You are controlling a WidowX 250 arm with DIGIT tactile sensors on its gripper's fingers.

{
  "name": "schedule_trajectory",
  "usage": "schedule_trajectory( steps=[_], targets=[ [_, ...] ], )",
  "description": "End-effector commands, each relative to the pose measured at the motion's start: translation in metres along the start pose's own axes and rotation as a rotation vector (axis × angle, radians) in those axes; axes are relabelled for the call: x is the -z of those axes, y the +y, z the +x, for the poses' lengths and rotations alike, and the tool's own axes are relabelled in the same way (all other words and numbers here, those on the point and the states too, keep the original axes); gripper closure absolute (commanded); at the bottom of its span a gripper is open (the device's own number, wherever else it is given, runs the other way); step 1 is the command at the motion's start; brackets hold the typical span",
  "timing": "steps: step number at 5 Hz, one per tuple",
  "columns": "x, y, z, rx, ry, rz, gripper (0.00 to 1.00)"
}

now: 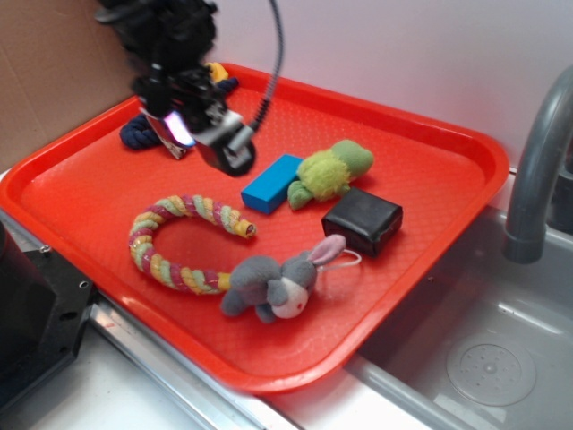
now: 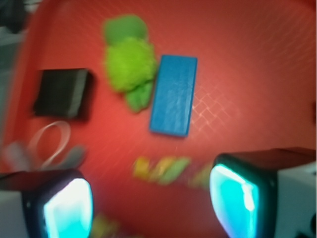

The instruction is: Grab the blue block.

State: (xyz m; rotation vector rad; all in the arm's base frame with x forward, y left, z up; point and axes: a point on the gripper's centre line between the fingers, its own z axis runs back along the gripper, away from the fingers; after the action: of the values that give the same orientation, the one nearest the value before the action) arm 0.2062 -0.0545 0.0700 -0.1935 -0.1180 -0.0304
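Observation:
The blue block lies flat on the red tray, its right end against a green plush turtle. In the wrist view the blue block lies ahead of the fingers, with the green turtle on its left. My gripper hovers above the tray, up and to the left of the block, not touching it. It is open and empty; in the wrist view the gripper shows two glowing pads wide apart over bare tray and the rope ring.
A glossy black box sits right of the block. A multicoloured rope ring and a grey plush mouse lie at the front. A dark navy rope lies behind the gripper. A sink and grey faucet are at the right.

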Motion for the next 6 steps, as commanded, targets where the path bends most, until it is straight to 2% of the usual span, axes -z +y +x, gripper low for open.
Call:
schedule_trajectory(
  steps=[1,3,4,5,6],
  targets=[
    [0.040,-0.004,0.028,0.059,0.062,0.089,0.00],
    [0.063,-0.008,0.034,0.095,0.129,0.095,0.00],
    [0.055,0.002,0.042,0.051,0.114,0.101,0.56],
    [0.041,0.009,0.042,0.021,0.097,0.133,1.00],
    [0.022,0.010,0.035,0.008,0.083,0.165,1.00]
  ],
)
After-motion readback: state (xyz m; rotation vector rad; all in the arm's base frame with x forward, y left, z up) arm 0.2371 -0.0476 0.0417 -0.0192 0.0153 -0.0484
